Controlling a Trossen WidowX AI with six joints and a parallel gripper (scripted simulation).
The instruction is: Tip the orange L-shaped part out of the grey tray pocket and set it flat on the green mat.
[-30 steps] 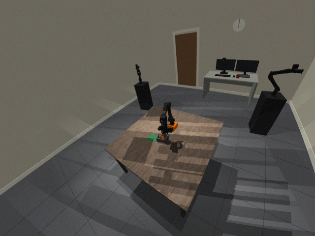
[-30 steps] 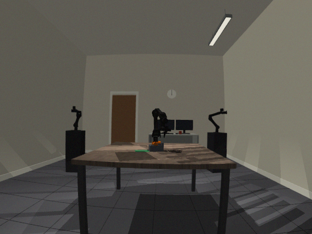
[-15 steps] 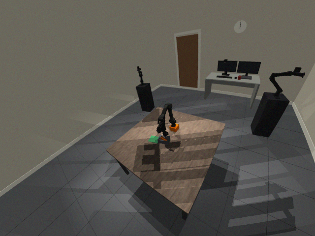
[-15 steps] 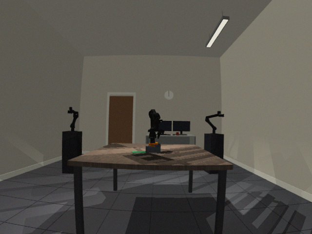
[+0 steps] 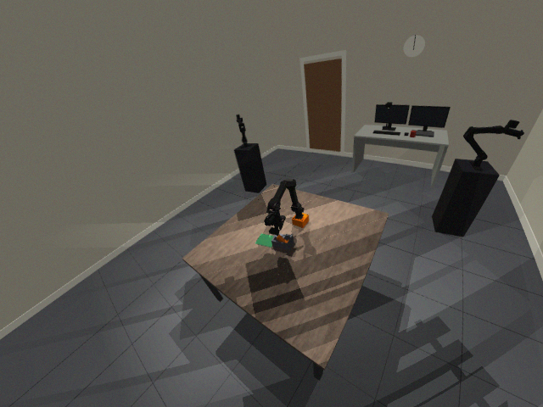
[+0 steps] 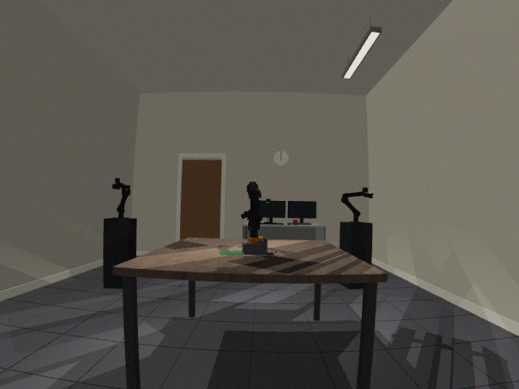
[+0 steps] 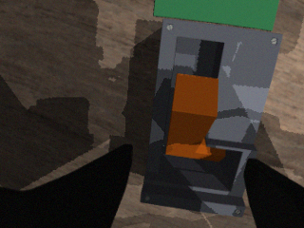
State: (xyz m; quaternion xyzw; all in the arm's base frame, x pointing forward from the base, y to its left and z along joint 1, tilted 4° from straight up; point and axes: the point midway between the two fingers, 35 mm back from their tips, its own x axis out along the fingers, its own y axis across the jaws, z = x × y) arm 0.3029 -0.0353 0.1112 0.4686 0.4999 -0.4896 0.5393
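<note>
A wooden surface (image 7: 57, 62) carries a grey tray (image 7: 256, 71) with a green mat (image 7: 216, 11) touching its far short edge. An orange L-shaped part (image 7: 192, 116) sits tilted in the tray's pocket, one end raised above the rim and the other sunk into the recess. The gripper (image 7: 187, 190) hovers above the tray's near end, its two dark fingers spread wide apart, one on each side of the tray, holding nothing and not touching the part.
</note>
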